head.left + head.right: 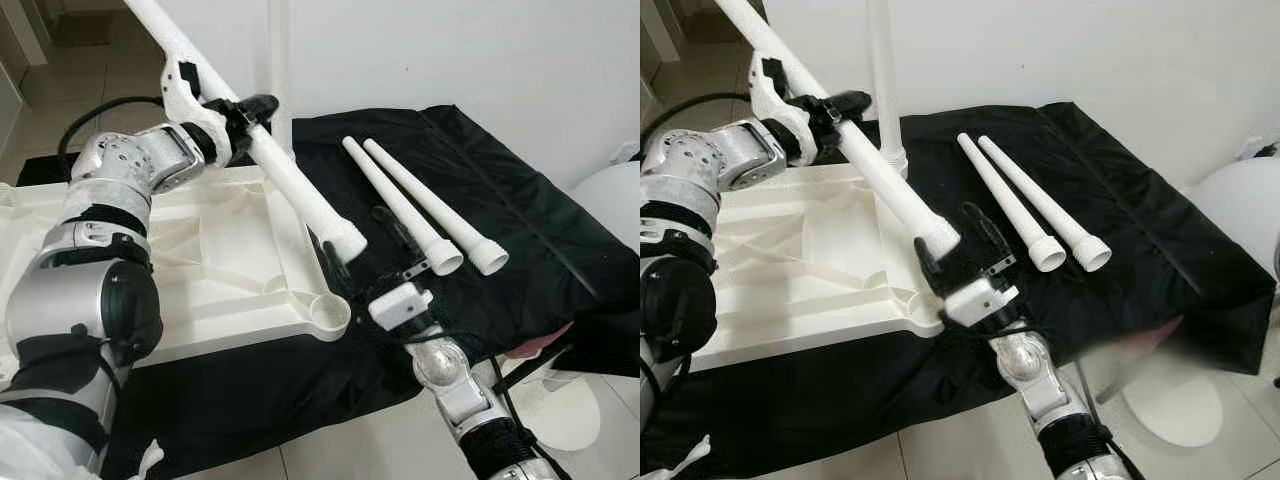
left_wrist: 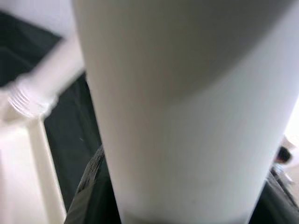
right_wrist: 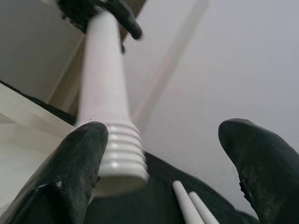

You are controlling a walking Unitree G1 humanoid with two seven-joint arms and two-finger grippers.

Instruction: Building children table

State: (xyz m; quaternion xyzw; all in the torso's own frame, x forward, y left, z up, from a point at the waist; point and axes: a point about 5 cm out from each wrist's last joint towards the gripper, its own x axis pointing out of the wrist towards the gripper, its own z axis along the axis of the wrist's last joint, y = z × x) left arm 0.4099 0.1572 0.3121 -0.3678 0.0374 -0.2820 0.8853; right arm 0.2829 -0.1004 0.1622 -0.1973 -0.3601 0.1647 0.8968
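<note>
While clamped in the left end effector (image 1: 835, 108), white leg (image 1: 875, 172) cut off at 11 o'clock; right end effector (image 1: 955, 240) spread wide, one finger at the ribbed tip; tabletop (image 1: 820, 270) partly hidden.

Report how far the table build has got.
Done: one leg stands upright at the far corner of the upturned tabletop.

In hand: the left gripper is shut on a second leg, its threaded end near the corner socket; the right gripper is open beside that end.

Left: seat this leg, then fit the two legs lying on the black cloth.
</note>
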